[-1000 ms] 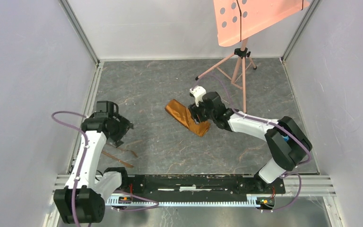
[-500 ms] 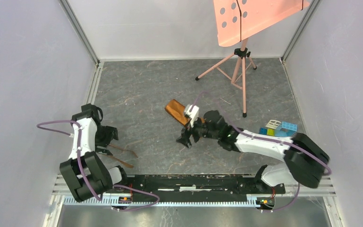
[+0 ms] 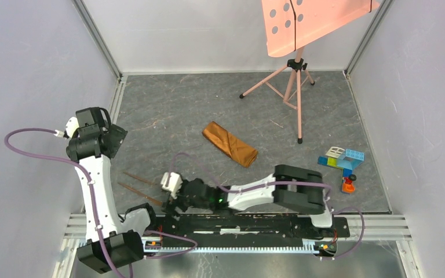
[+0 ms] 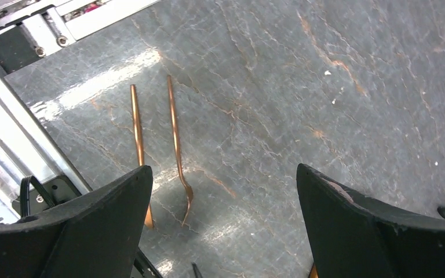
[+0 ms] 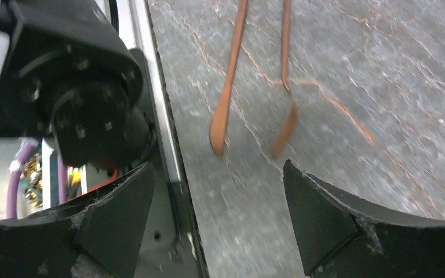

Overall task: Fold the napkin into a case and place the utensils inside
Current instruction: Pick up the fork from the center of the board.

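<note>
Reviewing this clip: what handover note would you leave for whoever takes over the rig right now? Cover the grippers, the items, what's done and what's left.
Left gripper: open, empty, raised over the table with the utensils below it.
Right gripper: open, empty, low by the utensils' near ends.
Utensils: at least two slender copper pieces side by side at the near left, neither gripper touching them.
Case: folded into a narrow packet, mid-table, apart from the utensils.
Done: the fold.
Left: pick up the utensils and slide them into the case.
</note>
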`<state>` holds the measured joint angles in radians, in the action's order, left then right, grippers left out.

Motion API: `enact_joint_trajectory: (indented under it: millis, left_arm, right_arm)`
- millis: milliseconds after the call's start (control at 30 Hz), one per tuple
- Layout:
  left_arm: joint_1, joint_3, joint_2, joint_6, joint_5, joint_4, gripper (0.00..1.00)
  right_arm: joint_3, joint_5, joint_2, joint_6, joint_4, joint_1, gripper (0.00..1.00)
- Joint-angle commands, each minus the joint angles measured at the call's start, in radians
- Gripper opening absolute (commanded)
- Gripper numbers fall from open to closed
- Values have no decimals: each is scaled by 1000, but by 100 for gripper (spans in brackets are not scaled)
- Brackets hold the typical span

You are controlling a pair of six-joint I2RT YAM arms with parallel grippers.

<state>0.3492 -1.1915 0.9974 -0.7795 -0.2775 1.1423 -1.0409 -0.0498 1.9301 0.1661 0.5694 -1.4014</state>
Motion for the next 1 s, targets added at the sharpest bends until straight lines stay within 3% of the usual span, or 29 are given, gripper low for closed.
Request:
enact_joint_trajectory:
  millis: [0, 100, 167, 367, 533, 600, 667, 733, 833, 967]
  left_arm:
    - [-54, -65, 12, 74, 22, -13, 100]
    - [-129, -130, 35, 108, -24, 5, 100]
    - [-159, -151, 27, 115, -52, 4, 100]
    - [-208, -155, 26, 125, -61, -10, 100]
    - [-213, -154, 26, 122, -52, -21, 100]
    - [-217, -155, 28, 134, -44, -27, 100]
    - [-224, -156, 33, 148, -35, -32, 100]
    - [-229, -152, 35, 184, 7, -55, 100]
    - [-231, -142, 29, 257, 123, -107, 100]
    - [-232, -110, 35, 323, 394, -214, 100]
  right_arm:
    - [-179, -270, 132, -59, -55, -46, 85]
    - [-215, -341, 181, -77, -55, -50, 81]
    - [-253, -367, 213, -97, -78, -50, 71]
    - [-333, -401, 286, -126, -110, -46, 64]
    - [-414, -442, 368, -137, -137, -42, 49]
    - [-436, -443, 384, -131, -134, -36, 41]
    - [-427, -446, 377, -113, -120, -29, 22]
    - [-395, -435, 344, -89, -101, -13, 0]
    - [-316, -351, 230, -18, -101, 42, 0]
    - [-190, -56, 2, 152, -239, 202, 0]
